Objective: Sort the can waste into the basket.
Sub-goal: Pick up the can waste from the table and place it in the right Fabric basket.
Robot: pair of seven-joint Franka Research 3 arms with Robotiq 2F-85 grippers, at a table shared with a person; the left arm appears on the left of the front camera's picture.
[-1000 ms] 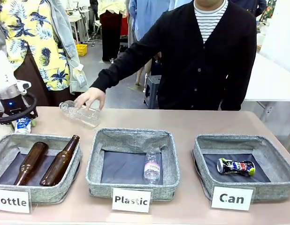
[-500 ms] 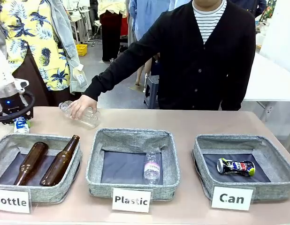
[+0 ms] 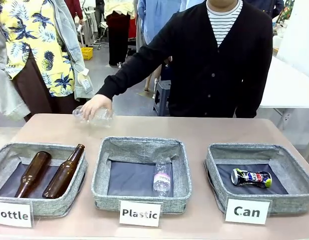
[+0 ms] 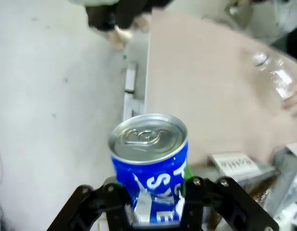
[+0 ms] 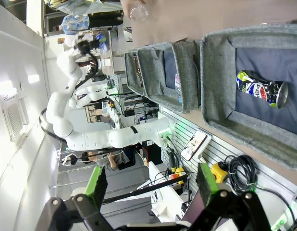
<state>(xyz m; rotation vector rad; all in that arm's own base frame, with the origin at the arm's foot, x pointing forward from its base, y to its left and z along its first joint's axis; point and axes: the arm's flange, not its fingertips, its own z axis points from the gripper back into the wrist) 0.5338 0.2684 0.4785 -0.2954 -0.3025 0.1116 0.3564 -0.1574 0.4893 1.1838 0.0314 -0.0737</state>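
Black links and green pads [image 5: 96, 180] are seen on the right gripper [image 5: 149, 186]. The left arm [image 5: 62, 103] is cased white (black-cabled wrist).

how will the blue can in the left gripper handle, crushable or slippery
Probably thin and crushable: the blue can looks creased where the left gripper clamps it. Its smooth round wall could slip or twist, and would likely roll if laid sideways.

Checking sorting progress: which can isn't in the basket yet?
The blue can, clamped in the left gripper; the dented black can already lies in the Can basket.
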